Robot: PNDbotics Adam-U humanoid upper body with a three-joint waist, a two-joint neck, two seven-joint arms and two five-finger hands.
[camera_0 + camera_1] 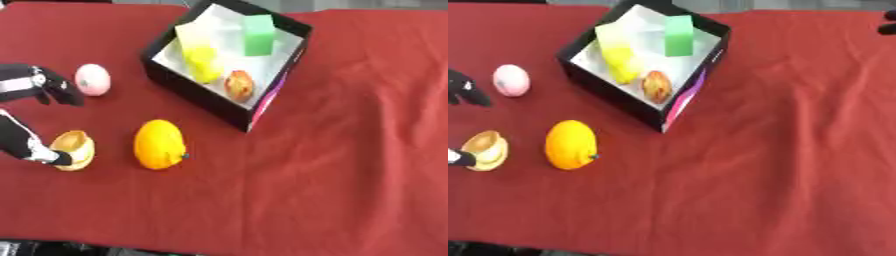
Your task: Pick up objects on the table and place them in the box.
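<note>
Left hand: came in from the left edge, black with silver joints; upper fingers pointed toward the egg, another finger or thumb reached down toward the cup. Fingers spread apart, curled round nothing that could be seen.
Cup: small tan-yellow piece, on the cloth at the left, its left side beneath the lower fingertip of the left hand.
Egg: pink, egg-shaped, on the cloth just beside the upper fingertips, apart from them; left of the box.
Orange: orange oval fruit, lying on the cloth just right of the cup, below and left of the box's near corner.
Box: black walls, white lining, set askew at the top middle, one side with a pink-purple stripe.
Yellow piece: inside the box, toward its left wall.
Round fruit: reddish-orange, inside the box near the near wall.
Green block: inside the box, upright toward the far corner.
Cloth: red, creased, covering the table.
Right hand: only dark tips at the right edge of the right eye view; whether apart or together, could not be told.
</note>
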